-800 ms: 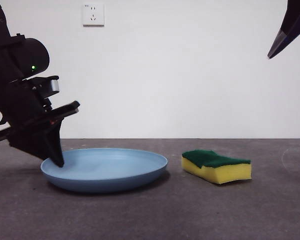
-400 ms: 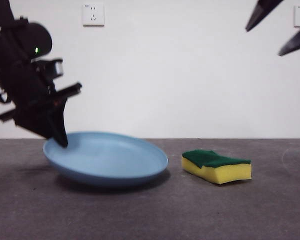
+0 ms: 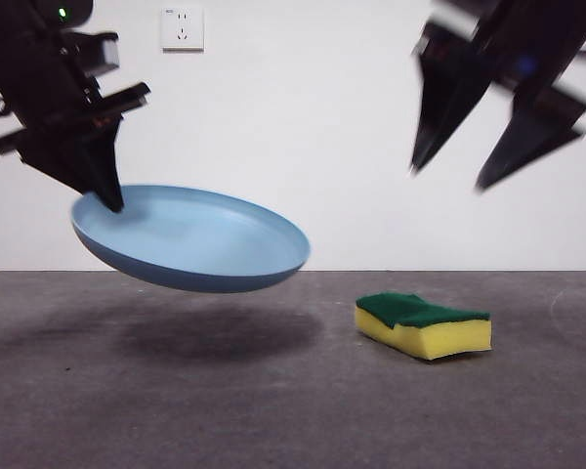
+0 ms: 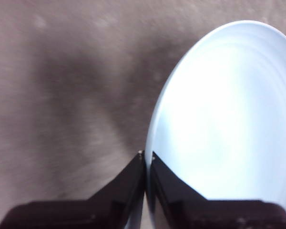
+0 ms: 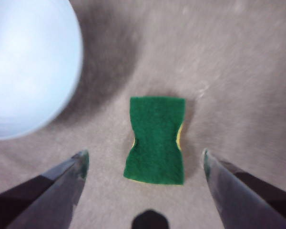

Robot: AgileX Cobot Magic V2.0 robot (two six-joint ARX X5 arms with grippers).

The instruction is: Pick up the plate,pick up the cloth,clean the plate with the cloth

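The light-blue plate [image 3: 190, 239] hangs tilted in the air above the table, held by its left rim. My left gripper [image 3: 105, 195] is shut on that rim; its wrist view shows both jaws pinching the edge of the plate [image 4: 224, 114], left gripper [image 4: 147, 155]. The cloth [image 3: 422, 323], a yellow sponge block with a green top, lies flat on the table at the right. My right gripper [image 3: 454, 174] hangs open high above it. From the right wrist, the cloth [image 5: 156, 140] lies between the spread jaws of the right gripper [image 5: 143, 160], and the plate [image 5: 28, 62] shows to one side.
The grey table [image 3: 273, 410] carries the plate's shadow below it. A white wall with a socket [image 3: 182, 28] stands behind.
The left gripper has lifted the plate off the table and up. The right gripper has come down and leftward into view above the cloth.
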